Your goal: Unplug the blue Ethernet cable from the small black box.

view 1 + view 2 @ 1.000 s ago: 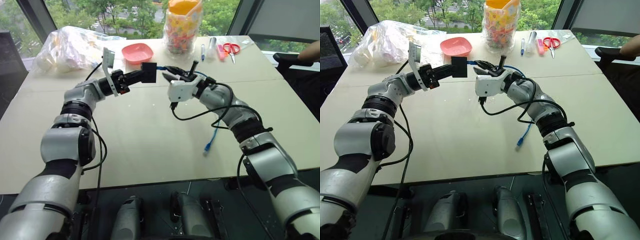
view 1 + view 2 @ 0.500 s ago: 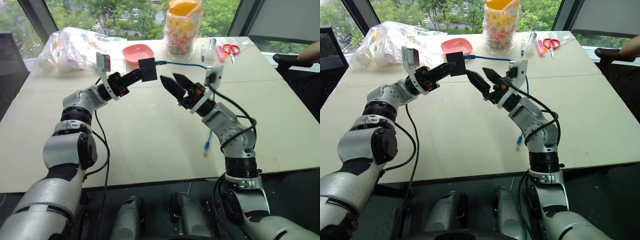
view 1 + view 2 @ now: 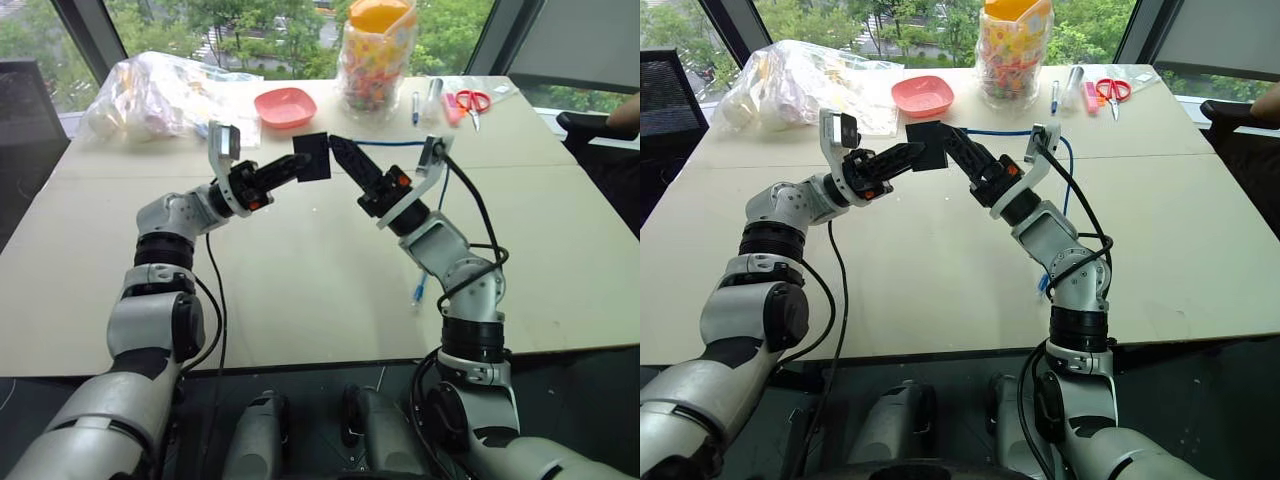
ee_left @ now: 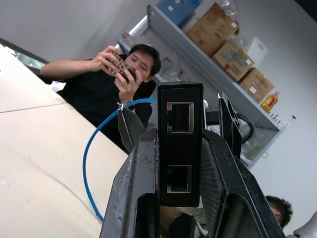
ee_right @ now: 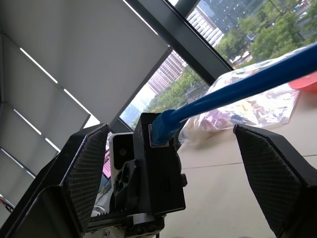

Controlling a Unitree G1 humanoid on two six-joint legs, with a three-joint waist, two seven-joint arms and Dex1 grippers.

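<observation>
Above the counter (image 3: 300,260), the robot's left gripper (image 3: 300,163) is clamped on the small black box (image 3: 312,157), while the right gripper (image 3: 958,150), fingers spread wide and empty, straddles the blue Ethernet cable (image 5: 237,87) at its plug, seated in the box. The risk: the fingers closing on cord rather than plug, so a pull strains the cable or drags the box askew in its grip
</observation>
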